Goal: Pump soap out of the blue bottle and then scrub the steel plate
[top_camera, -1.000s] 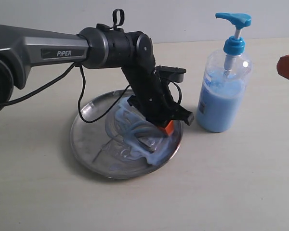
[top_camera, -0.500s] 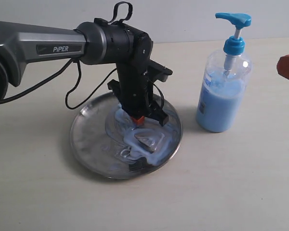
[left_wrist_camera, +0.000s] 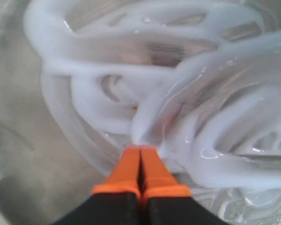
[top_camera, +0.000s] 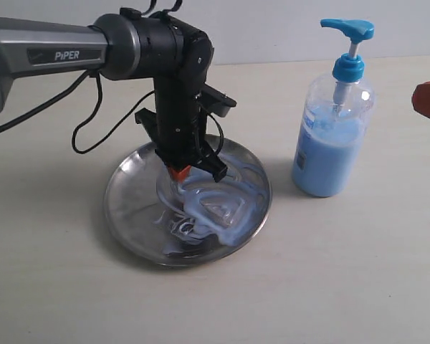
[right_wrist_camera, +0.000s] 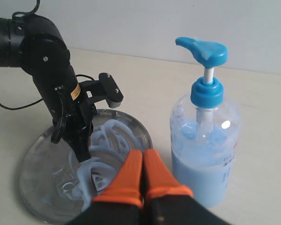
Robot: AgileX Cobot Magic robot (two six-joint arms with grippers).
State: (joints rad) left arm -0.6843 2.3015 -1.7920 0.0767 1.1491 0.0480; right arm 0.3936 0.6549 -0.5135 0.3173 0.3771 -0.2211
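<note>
left gripper point(top_camera: 179, 172), fingers pressed together, has its tips down in the soap point(top_camera: 233, 215) on the steel plate point(top_camera: 129, 204), blue bottle point(top_camera: 332, 136) standing just beside. i'd press lightly and sweep wide, reaching the bare side.

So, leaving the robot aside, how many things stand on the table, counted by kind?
Pump bottles: 1, the blue bottle
Plates: 1, the steel plate, smeared with soap
Total: 2
</note>
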